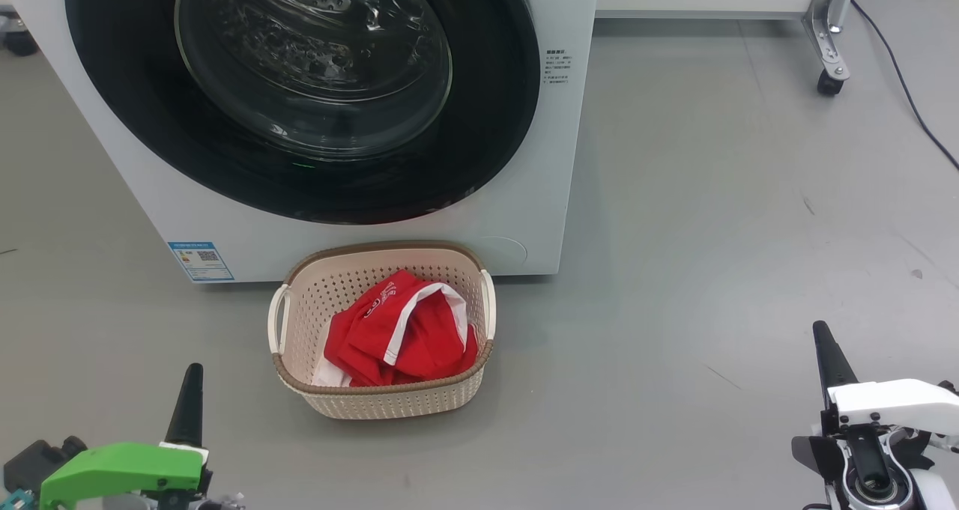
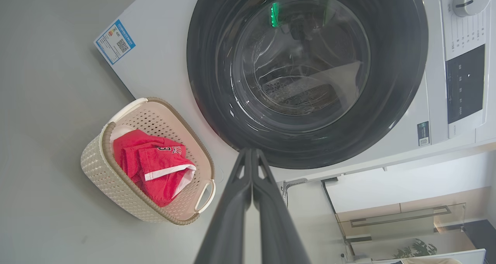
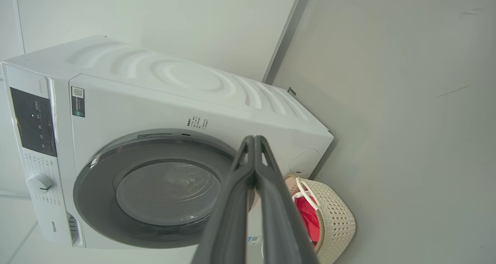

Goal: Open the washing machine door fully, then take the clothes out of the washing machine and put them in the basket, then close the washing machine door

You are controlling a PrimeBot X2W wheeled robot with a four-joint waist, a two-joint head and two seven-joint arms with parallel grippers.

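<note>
Between both tools, basket [image 1: 383, 326] holds clothes [image 1: 401, 338].

You are looking at a grey floor [image 1: 712, 233] that is carrying everything here. The washer [image 1: 551, 158] is standing on it at the back left. The basket [image 1: 389, 404] is sitting on it just in front of the washer's lower edge; whether the two are touching, you cannot tell. At the far right a metal frame's caster [image 1: 828, 83] is resting on the floor, and a dark cable [image 1: 910, 105] is trailing across it nearby.
</note>
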